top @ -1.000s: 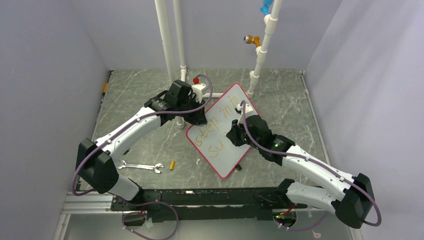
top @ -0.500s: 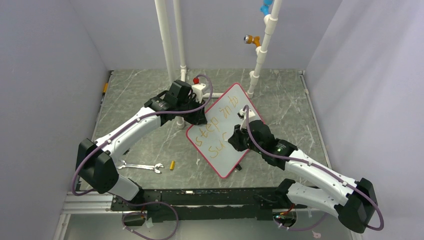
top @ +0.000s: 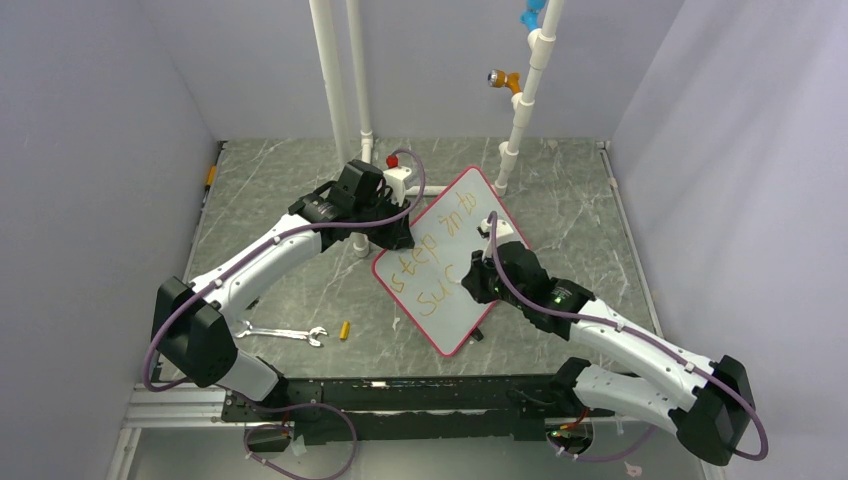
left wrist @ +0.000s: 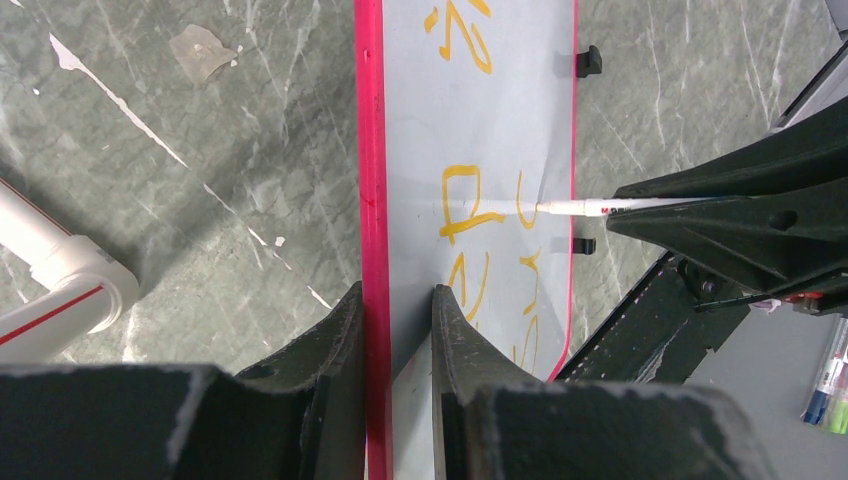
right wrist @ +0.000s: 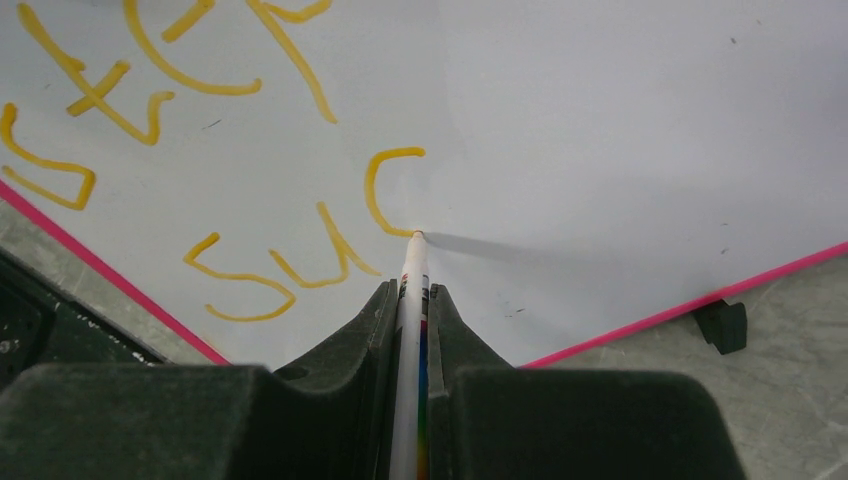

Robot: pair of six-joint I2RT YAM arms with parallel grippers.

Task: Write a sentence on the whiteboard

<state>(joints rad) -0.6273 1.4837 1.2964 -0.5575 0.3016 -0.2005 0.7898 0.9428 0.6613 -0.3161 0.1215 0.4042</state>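
The whiteboard point(top: 452, 318) lies askew mid-surface point(top: 580, 210), and its sentence point(top: 420, 262) reads "step into" above "suc". My right tool point(right wrist: 411, 300) is clamped tight on the marker point(right wrist: 413, 258), whose tip touches the foot of the c. My left tool point(left wrist: 397, 292) pinches the board's red rim. I judge the next letter calls for lifting the tip and moving to the bare white beside the c.

Left claw point(left wrist: 396, 296) and right claw point(right wrist: 412, 291) well above the table, each in tight grip.

Bright even light, soft shadows, sharp focus
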